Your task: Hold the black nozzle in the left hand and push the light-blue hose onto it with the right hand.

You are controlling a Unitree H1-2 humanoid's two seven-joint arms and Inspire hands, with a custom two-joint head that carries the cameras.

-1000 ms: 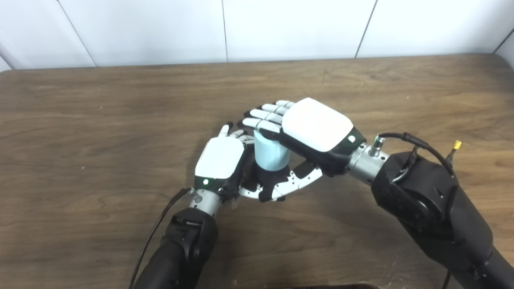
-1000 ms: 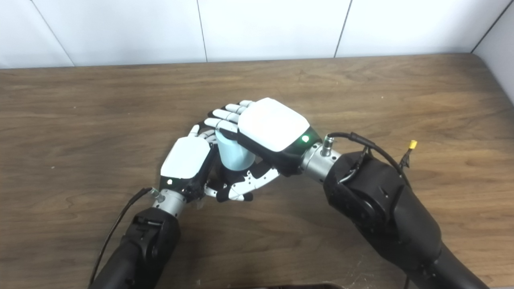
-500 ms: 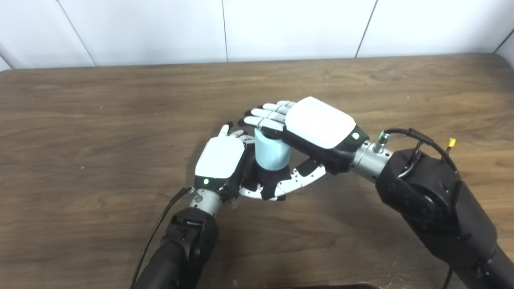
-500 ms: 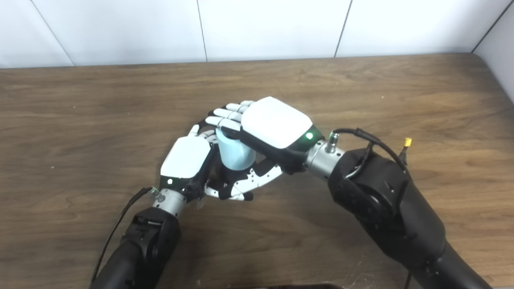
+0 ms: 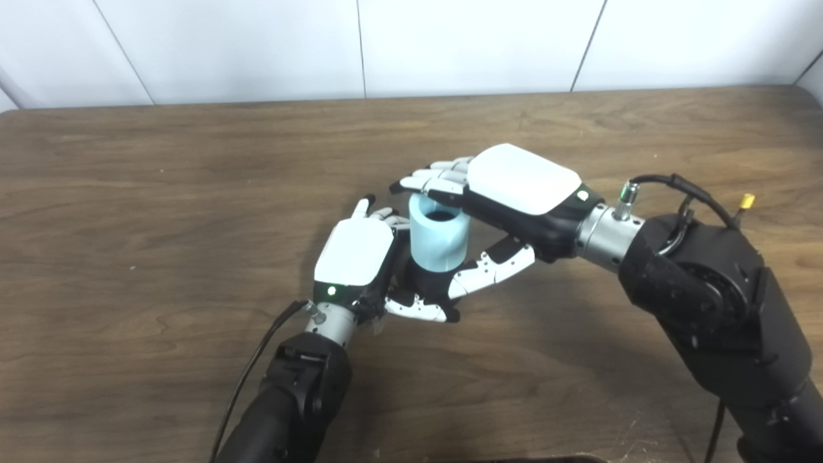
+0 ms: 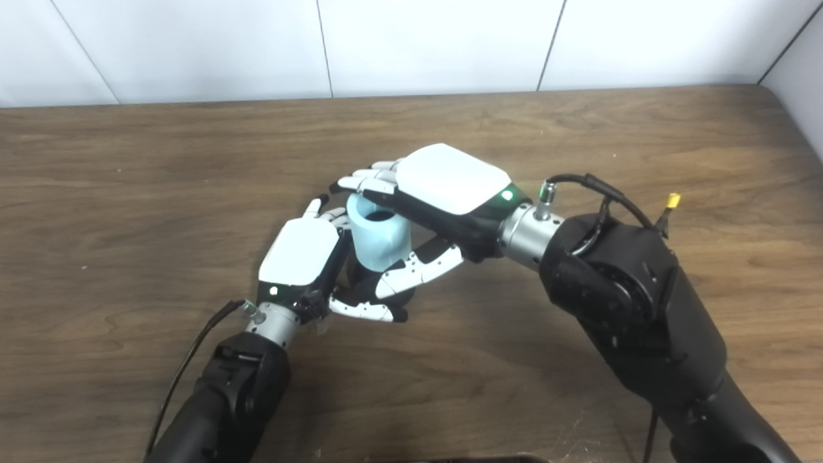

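- The hose (image 5: 439, 239), a short light-blue sleeve, stands upright over the counter (image 5: 161, 193), and the dark nozzle (image 5: 429, 283) shows just below its lower edge, so the push looks largely made; how deep it sits cannot be told.
- The left hand (image 5: 355, 254) wraps its fingers around the nozzle's base, holding it.
- The right hand (image 5: 514, 186) arches over the hose, fingers (image 5: 432, 185) spread over the far rim and thumb (image 5: 492, 273) beside the wall; whether it grips cannot be told.
- Left to do, by my reading: confirm the seating and let go.
- Against a second ago, the right hand has lifted and swung back, uncovering the hose's open top; the hose and left hand have not shifted.
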